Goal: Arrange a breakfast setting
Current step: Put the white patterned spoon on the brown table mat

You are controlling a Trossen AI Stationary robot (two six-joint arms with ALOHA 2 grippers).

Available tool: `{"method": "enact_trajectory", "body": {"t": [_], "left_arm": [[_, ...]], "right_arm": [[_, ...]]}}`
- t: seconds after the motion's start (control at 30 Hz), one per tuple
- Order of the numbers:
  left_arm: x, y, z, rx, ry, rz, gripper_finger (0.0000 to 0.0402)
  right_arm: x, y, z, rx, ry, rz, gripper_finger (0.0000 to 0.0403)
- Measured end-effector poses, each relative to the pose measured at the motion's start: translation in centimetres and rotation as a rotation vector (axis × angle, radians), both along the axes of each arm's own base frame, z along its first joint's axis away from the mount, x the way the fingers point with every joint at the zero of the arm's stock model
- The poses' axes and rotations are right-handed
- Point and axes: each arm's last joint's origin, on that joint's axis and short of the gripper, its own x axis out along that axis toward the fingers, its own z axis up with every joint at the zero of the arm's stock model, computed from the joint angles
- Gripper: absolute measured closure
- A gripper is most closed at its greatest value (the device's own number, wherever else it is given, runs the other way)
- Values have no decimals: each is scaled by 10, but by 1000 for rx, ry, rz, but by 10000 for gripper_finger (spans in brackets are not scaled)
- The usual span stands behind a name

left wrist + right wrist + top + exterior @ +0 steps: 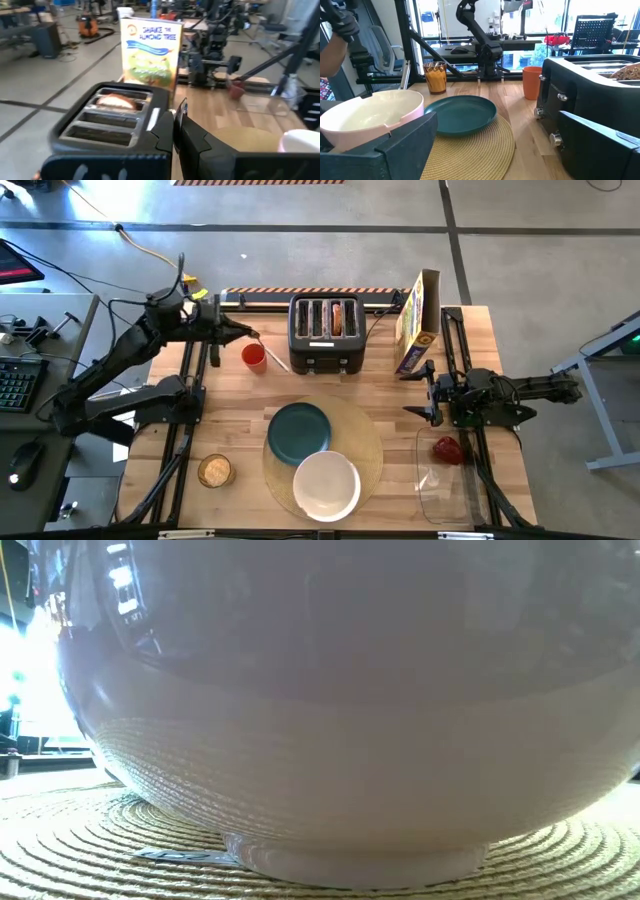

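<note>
My left gripper (252,335) hangs pinched shut on a thin stick beside the small red cup (254,357), left of the toaster (325,335). The bagel half (346,317) sits in a toaster slot. My right gripper (428,392) hovers with fingers spread, holding nothing; the red food item (447,449) lies nearby. Plate (299,432) and white bowl (326,484) share the placemat (366,442), with bare wood between them and the toaster.
</note>
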Motion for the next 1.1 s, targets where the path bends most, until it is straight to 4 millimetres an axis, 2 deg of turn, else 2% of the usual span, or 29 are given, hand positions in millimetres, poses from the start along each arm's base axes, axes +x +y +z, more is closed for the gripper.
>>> {"method": "enact_trajectory", "body": {"t": [0.43, 1.1], "left_arm": [[50, -5, -6, -60, -24, -185, 401], [120, -38, -20, -201, -98, -420, 401]], "right_arm": [[0, 0, 0, 0, 0, 0, 4], [0, -1, 0, 1, -4, -25, 4]]}}
